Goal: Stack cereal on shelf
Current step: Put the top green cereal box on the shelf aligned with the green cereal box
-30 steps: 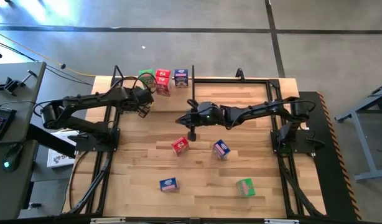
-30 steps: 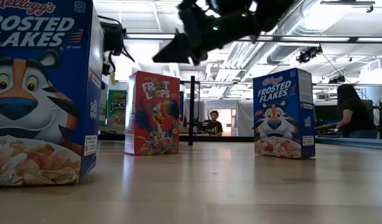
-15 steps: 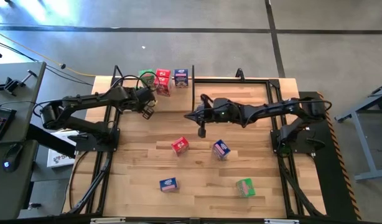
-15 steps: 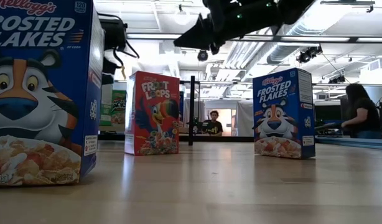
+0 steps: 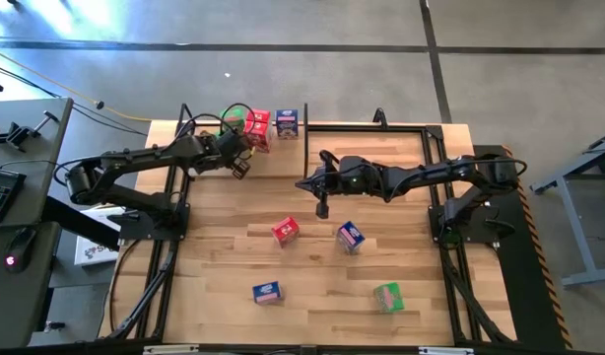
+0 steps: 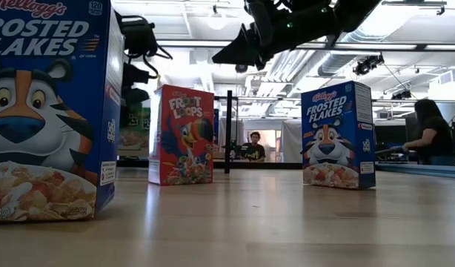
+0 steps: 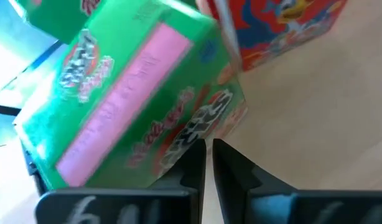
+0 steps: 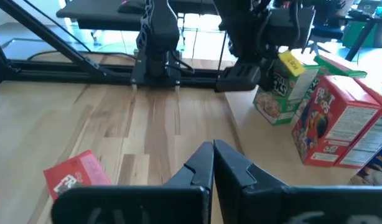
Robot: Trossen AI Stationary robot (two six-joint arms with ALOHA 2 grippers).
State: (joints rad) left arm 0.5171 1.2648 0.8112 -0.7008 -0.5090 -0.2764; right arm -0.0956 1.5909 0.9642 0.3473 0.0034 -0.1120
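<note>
A green cereal box (image 5: pixel 234 118), red boxes (image 5: pixel 258 130) and a blue one (image 5: pixel 288 123) stand in a row at the far edge. A black upright post (image 6: pixel 228 132) of the shelf shows to the right of them. My left gripper (image 5: pixel 240 166) is shut, with its tips (image 7: pixel 208 149) right at the green box (image 7: pixel 135 118). My right gripper (image 5: pixel 320 207) is shut and hangs high over the table's middle (image 6: pixel 246 53), holding nothing. A red box (image 5: pixel 285 231), two blue boxes (image 5: pixel 351 237) (image 5: pixel 267 292) and a green box (image 5: pixel 387 296) stand loose on the tabletop. My left gripper has its shut fingertips at the lower front edge of the green box (image 7: pixel 206 127), pointing steeply down. Whether they touch it I cannot tell. The box stands on its base in the row (image 8: pixel 279 93).
The loose red box (image 8: pixel 76 175) lies below and just near of my right gripper. Black frame rails (image 5: pixel 367 126) run along the far edge and both sides. Bare wood (image 5: pixel 214 247) lies on the near left. People (image 6: pixel 424 133) sit in the room beyond.
My right gripper has risen and moved toward the table's right, away from the loose red box, staying shut. My left gripper has moved toward the far edge, up to the green box in the row.
</note>
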